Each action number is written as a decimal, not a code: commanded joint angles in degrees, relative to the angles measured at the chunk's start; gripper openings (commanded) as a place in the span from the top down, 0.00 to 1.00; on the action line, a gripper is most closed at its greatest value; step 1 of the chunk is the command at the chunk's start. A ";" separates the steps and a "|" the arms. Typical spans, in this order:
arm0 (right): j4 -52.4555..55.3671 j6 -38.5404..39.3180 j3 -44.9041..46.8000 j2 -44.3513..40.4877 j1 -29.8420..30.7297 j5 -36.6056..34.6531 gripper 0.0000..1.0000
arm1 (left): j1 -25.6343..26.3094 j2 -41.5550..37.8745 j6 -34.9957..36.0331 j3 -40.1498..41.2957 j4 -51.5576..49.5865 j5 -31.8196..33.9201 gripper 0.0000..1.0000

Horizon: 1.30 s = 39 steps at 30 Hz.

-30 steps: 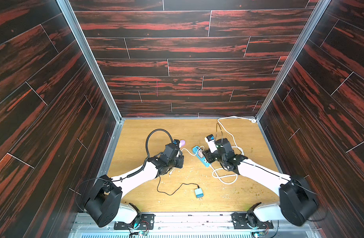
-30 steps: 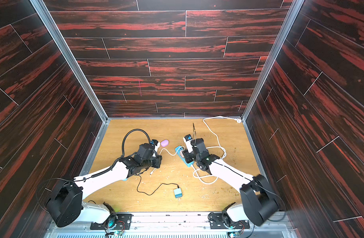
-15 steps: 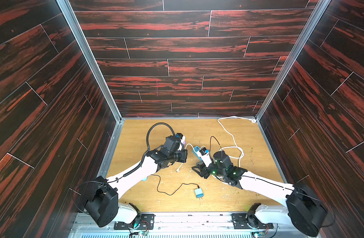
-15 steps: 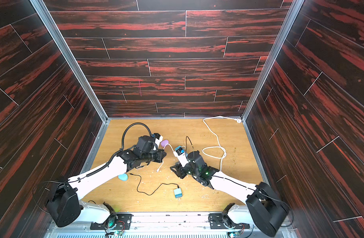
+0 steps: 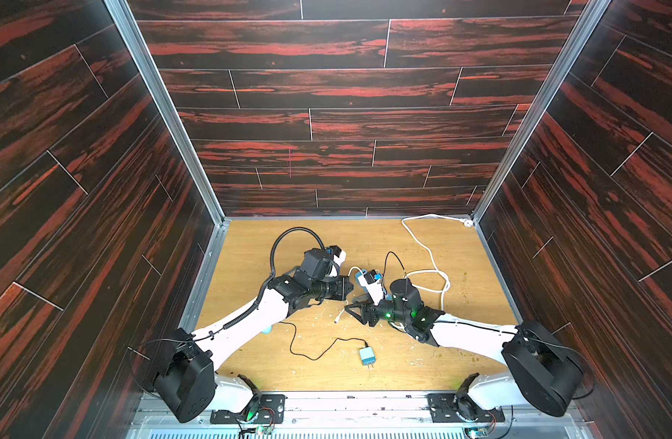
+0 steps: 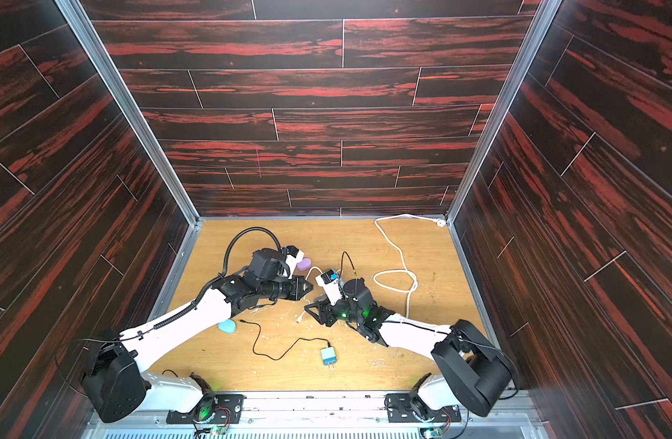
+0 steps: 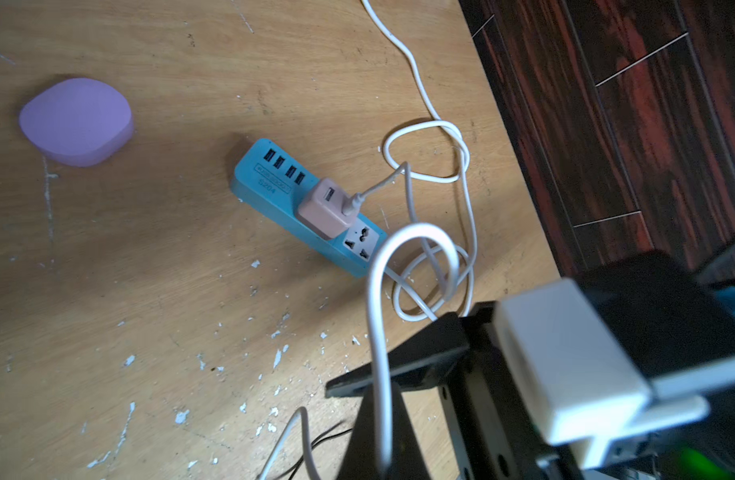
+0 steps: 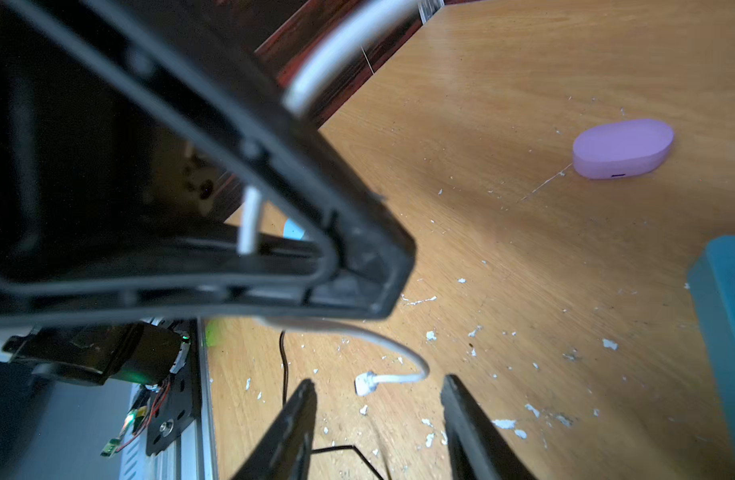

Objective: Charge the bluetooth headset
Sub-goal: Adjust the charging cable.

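hovering low, right gripper [image 8: 378, 384] holds nothing, jaws half apart, the plug of the white cable [image 7: 376, 332] just ahead of its tips. left gripper [image 6: 307, 287] is clamped on that cable. purple headset case [image 6: 304, 263] sits on the table well away from the left gripper, untouched. count: two cases, counting the pale blue case [image 6: 226, 326]; one power strip [image 7: 274, 183]; two chargers, pink charger [image 7: 326, 208] and blue charger [image 6: 328, 356].

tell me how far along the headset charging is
Done: the pink adapter sits in the blue power strip, with the white cable plugged into it. In hand: the left gripper is shut on that cable, and its free plug is just ahead of the open right gripper. Left: the plug is not yet in the purple case, which lies apart, untouched.
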State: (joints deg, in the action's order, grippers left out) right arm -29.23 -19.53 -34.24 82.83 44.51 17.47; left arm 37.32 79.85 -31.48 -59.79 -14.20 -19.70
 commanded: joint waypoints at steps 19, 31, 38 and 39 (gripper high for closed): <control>-0.39 -2.27 -2.63 1.47 0.15 3.88 1.00 | -0.24 -5.34 -1.17 1.16 2.79 -0.36 0.83; -4.16 -8.64 -0.27 -1.92 -3.02 5.54 1.00 | -0.40 -12.57 -1.31 7.45 1.64 7.67 0.44; -7.98 -11.70 1.09 -4.49 -5.13 7.63 1.00 | -0.74 -22.33 -3.66 16.48 4.54 11.99 0.33; -8.89 -12.26 1.40 -4.98 -5.14 7.65 1.00 | -0.76 -23.72 -4.26 18.03 5.80 12.08 0.32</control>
State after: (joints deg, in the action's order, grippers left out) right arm -34.94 -29.76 -33.69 79.33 39.35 23.62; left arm 36.88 59.35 -34.28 -44.62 -10.85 -10.24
